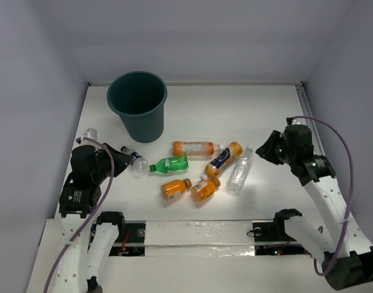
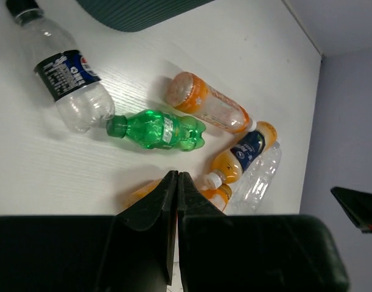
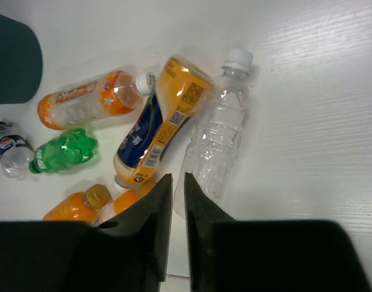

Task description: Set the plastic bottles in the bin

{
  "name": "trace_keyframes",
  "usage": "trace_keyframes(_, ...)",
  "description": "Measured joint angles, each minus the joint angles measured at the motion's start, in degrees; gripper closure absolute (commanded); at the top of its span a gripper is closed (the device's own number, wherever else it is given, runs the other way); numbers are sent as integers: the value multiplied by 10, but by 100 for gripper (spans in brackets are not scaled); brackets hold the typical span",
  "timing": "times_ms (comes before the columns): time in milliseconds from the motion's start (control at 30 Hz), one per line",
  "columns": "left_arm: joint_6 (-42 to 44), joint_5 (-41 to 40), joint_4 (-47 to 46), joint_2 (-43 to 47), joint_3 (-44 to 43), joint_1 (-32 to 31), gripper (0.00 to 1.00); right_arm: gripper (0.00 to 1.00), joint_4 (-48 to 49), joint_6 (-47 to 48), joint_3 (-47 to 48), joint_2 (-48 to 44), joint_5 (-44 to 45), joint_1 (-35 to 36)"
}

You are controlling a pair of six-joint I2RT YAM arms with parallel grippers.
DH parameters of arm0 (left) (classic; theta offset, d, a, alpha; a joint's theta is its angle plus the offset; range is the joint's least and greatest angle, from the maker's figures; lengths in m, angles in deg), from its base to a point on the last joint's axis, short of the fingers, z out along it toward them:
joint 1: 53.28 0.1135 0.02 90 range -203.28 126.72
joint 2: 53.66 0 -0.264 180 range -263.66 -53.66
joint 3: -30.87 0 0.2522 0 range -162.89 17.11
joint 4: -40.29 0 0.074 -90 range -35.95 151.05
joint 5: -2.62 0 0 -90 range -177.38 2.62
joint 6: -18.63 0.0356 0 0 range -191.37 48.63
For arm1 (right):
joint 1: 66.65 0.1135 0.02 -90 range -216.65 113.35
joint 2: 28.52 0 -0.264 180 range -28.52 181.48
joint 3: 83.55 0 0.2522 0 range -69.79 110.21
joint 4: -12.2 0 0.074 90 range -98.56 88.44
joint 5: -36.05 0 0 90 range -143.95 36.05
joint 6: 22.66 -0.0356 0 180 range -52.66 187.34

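Observation:
The dark teal bin (image 1: pixel 137 107) stands upright at the back left. Seven bottles lie on the white table: a clear blue-labelled one (image 1: pixel 133 160), a green one (image 1: pixel 169 163), a long orange one (image 1: pixel 193 148), a blue-labelled orange one (image 1: pixel 223 159), a clear one (image 1: pixel 240 171) and two small orange ones (image 1: pixel 175 188) (image 1: pixel 205 188). My left gripper (image 1: pixel 116 152) is shut and empty, just left of the clear blue-labelled bottle (image 2: pixel 70 76). My right gripper (image 1: pixel 265 149) is shut and empty, hovering right of the clear bottle (image 3: pixel 219 137).
Grey walls close the table on the left, back and right. A small white part of my left wrist shows by the left edge. A white strip (image 1: pixel 198 233) runs along the near edge between the arm bases. The bin's base shows in the left wrist view (image 2: pixel 137 9).

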Motion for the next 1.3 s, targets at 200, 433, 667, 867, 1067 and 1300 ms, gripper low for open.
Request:
trace_keyframes(200, 34, 46, -36, -4, 0, -8, 100, 11, 33, -29, -42, 63, -11, 0)
trace_keyframes(433, 61, 53, -70, -23, 0, -103, 100, 9, 79, -62, -77, 116, -16, 0)
trace_keyframes(667, 44, -62, -120, -136, -16, -382, 91, 15, 116, -91, -110, 177, -16, 0)
trace_keyframes(867, 42, -123, -168, -271, -51, -473, 62, 22, 150, -98, -110, 222, -10, 0)
trace_keyframes(1067, 59, -134, -206, -349, -85, -480, 44, 29, 170, -103, -112, 269, -11, 0)
trace_keyframes(1300, 101, -123, -241, -448, -160, -485, 35, 40, 178, -106, -111, 287, -14, 0)
